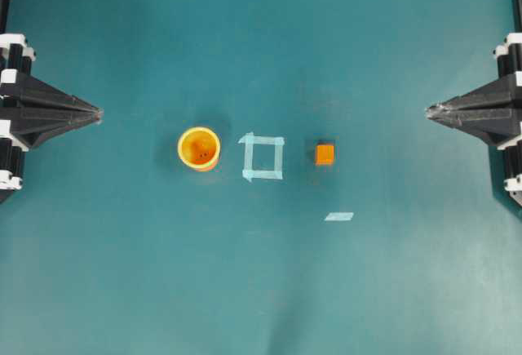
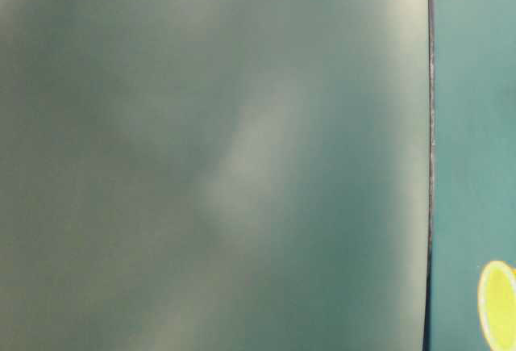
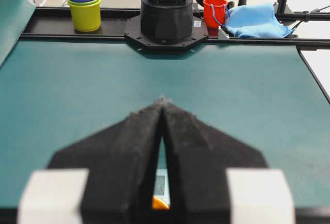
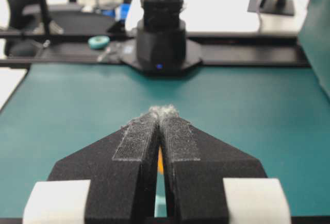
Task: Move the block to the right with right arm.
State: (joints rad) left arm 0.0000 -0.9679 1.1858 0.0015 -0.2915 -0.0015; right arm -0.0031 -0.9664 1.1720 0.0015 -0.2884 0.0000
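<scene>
Block (image 1: 325, 154) on teal table (image 1: 391, 290), right arm's fingers (image 1: 430, 111) clenched empty, well apart.

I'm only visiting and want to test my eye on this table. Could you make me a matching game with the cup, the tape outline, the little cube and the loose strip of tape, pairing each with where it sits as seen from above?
Things:
1. cup
2. tape square
3. block
4. tape strip

Places, in the overhead view:
A. in the middle of the row, between the two orange things
B. alone below the row, lower right of the cube
C. leftmost in the row
D. rightmost in the row, nearest the right claw

Pairs: 1-C, 2-A, 3-D, 4-B
</scene>
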